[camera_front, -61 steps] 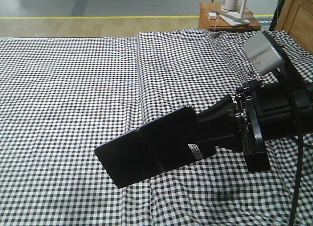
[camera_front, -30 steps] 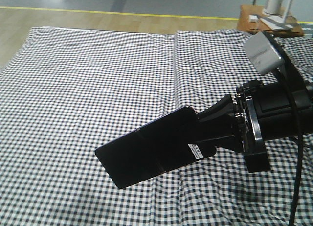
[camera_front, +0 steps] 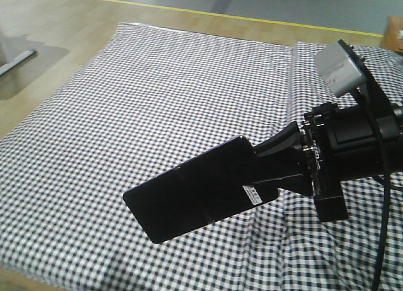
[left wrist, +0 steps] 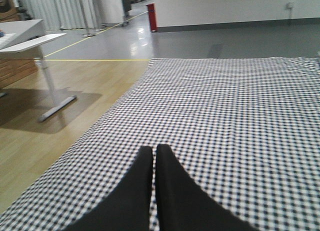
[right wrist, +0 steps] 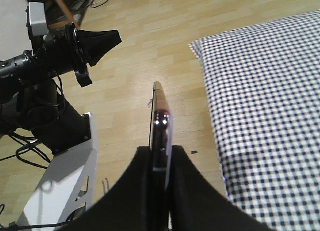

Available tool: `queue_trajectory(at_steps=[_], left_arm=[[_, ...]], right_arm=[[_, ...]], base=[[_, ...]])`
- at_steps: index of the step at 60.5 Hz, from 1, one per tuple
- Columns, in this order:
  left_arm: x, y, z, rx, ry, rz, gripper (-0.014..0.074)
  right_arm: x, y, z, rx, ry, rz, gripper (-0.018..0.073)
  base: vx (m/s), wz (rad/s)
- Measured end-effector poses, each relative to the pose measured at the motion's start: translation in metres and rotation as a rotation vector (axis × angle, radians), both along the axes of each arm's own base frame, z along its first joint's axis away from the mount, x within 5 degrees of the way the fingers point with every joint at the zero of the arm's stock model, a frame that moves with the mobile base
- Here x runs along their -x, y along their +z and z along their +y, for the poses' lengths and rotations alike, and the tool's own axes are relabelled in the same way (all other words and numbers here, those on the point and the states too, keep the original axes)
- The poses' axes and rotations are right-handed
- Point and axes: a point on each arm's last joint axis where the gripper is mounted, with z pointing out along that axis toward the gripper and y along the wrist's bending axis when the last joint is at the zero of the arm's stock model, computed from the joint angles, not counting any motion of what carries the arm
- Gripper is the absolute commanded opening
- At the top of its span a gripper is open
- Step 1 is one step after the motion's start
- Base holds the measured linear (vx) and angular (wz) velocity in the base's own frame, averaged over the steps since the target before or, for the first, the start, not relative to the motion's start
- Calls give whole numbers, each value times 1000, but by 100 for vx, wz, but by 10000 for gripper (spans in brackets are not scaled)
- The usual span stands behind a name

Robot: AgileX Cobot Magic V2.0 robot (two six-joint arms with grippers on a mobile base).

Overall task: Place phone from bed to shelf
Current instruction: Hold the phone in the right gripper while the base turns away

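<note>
**Phone (camera_front: 198, 196) held in the air, off the checked bed (camera_front: 157, 96).**
Left gripper (left wrist: 153, 158): jaws pressed together, empty, held well above the sheet. Phone: tilted (crease and white sticker visible), near the bed's edge. Right gripper (camera_front: 261, 171): jaws clamped on the phone's end.

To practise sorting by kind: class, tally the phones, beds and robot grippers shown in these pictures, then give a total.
phone: 1, clamped in the right gripper
bed: 1
grippers: 2, the right gripper and the left gripper, which is closed on nothing
Total: 4
</note>
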Motion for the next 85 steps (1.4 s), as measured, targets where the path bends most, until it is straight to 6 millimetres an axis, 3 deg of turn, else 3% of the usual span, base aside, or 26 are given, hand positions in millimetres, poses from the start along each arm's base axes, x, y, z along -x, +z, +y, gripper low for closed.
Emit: queue_trajectory(at_steps=[85], left_arm=[[0, 0, 0, 0, 0, 0, 1]], right_arm=[[0, 0, 0, 0, 0, 0, -3]], base=[[-14, 55]])
